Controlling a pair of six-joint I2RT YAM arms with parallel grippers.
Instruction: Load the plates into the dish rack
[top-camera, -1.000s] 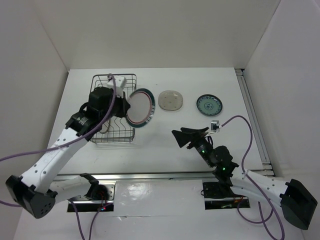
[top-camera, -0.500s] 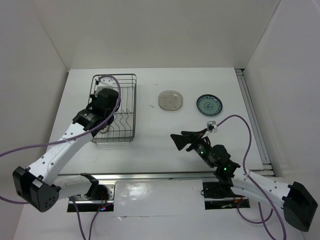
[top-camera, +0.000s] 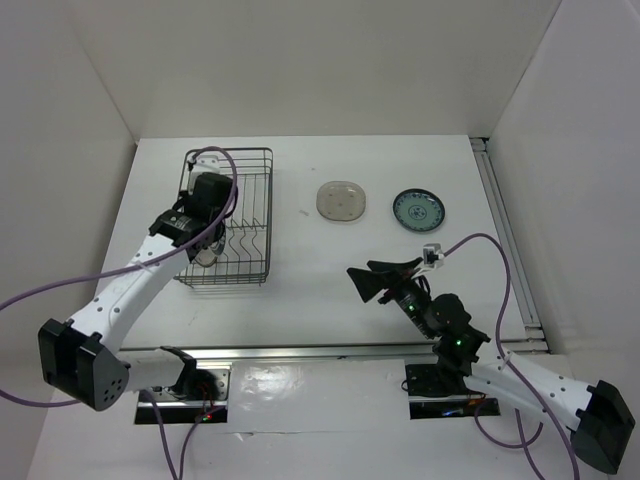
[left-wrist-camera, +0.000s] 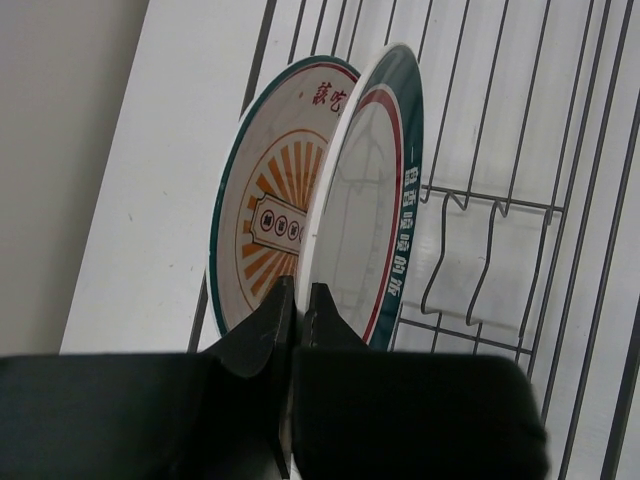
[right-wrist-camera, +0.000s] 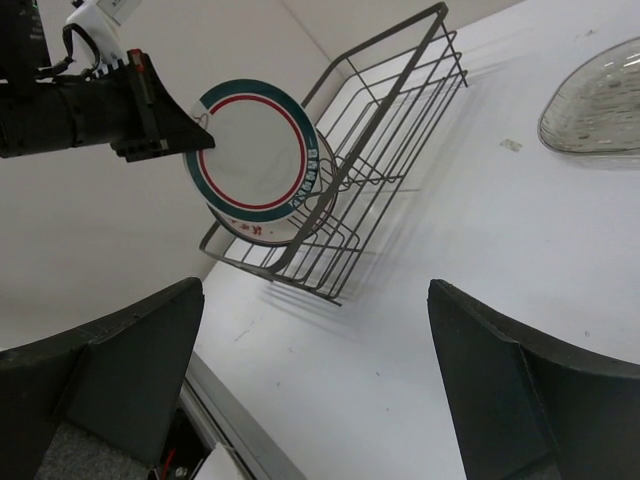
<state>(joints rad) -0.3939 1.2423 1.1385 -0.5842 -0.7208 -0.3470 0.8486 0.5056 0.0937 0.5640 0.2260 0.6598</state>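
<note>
While the dish rack sits at ten o'clock on the tabletop, we see the orange-centred plate upright inside. The red-ringed plate stands beside it, rim pinched by our left hand. Both rims bear Chinese characters. The grey plate lies at twelve, the teal plate at one. Our right hand gapes wide.

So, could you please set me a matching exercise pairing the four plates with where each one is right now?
1. red-ringed plate
2. orange-centred plate
3. translucent grey plate
4. teal patterned plate

A. flat on the table, farthest from the dish rack
B. clamped on edge by the left gripper
C. on edge in the dish rack, not clamped
D. flat on the table, nearer the dish rack

Pairs: 1-B, 2-C, 3-D, 4-A.
</note>
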